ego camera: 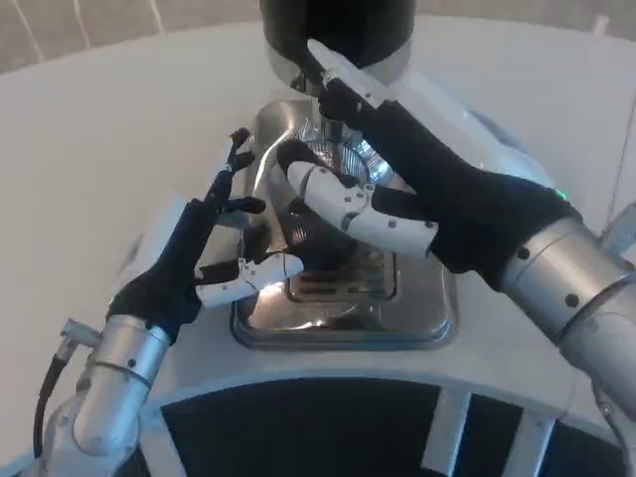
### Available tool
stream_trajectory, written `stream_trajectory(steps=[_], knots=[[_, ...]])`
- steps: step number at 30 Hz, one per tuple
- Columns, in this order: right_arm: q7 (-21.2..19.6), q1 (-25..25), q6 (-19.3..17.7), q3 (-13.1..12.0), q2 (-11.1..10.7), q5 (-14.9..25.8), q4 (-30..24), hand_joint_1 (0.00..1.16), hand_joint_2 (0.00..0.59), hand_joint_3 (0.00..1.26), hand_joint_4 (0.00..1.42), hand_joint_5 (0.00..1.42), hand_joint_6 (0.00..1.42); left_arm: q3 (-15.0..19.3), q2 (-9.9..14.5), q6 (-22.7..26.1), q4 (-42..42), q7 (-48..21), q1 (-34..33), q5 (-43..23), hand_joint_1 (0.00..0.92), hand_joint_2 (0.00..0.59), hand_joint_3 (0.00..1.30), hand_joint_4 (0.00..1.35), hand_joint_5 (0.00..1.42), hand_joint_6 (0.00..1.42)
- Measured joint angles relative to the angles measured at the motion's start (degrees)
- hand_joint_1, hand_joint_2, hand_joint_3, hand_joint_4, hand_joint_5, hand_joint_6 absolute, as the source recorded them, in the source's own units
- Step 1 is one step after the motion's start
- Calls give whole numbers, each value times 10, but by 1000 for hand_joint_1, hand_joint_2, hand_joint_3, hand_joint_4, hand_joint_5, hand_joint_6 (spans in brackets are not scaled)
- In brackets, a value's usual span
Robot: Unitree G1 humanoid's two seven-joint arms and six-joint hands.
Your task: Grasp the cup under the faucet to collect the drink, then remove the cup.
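The round white table (119,129) takes up most of the scene, with a dark gap along its near edge. On it sits a shiny rectangular steel drip tray (437,308) with a slotted grate in its middle, and above the tray's far end stands the black cylindrical drink dispenser (338,25), its metal faucet (323,124) pointing down over the tray.

The right hand (437,189) reaches in from the right on its silver forearm, its back turned up towards the camera. Its open white fingers (348,209) are at the faucet, above the small clear glass cup (333,164), which stands on the tray right under the faucet; one finger points up past the spout towards the dispenser. The cup is mostly hidden behind those fingers, so only its rim and a bit of glossy wall show, but the hand is open and not gripping it.

The left hand (209,253) sits at the tray's left edge, holding nothing, fingers spread apart. One white fingertip (283,266) lies over the tray's left side, just beside the cup's base; whether it touches is hard to say.
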Motion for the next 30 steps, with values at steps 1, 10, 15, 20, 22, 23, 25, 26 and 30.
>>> stream_trajectory(steps=[1, 10, 15, 20, 22, 23, 25, 26, 30], knots=[[-2, 3, 0, -2, 1, 0, -2, 218, 511, 0, 0, 0, 0, -1, 0, -1, 1, 0, 0, 0, 498, 71, 0, 12, 329, 349], [-14, 31, 0, -24, -2, -19, -39, 221, 519, 0, 0, 0, 0, -3, 0, -4, 1, 0, 0, 0, 498, 71, 0, 12, 330, 349], [-20, 36, -10, -41, 0, -23, -65, 227, 519, 0, 0, 0, 0, -4, 0, -4, -4, 0, 4, 0, 498, 71, 0, 12, 330, 349], [-28, 54, -19, -59, 1, -24, -82, 234, 519, 0, 0, 0, 0, -6, 0, -4, -11, 0, 5, 0, 497, 71, 0, 17, 330, 349], [-29, 60, -24, -71, 0, -24, -88, 237, 522, 0, 0, 0, 0, -7, 0, -4, -15, 0, 6, 0, 494, 73, 0, 19, 330, 349], [-29, 65, -25, -80, -3, -25, -91, 239, 523, 0, 0, 0, 0, -7, 0, -4, -17, 0, 6, 0, 493, 74, 0, 20, 330, 349], [-29, 76, -26, -91, -6, -25, -98, 242, 524, 0, 0, 0, 0, -7, 0, -4, -18, 0, 7, 0, 491, 74, 0, 21, 330, 349], [-29, 81, -26, -96, -8, -26, -102, 243, 525, 0, 0, 0, 0, -7, 0, -4, -19, -1, 7, 0, 490, 75, 0, 21, 330, 349], [-24, 118, -27, -123, -26, -28, -124, 249, 525, 0, 0, 0, 0, -8, 0, -4, -21, -2, 8, -1, 488, 76, 0, 22, 330, 349]])
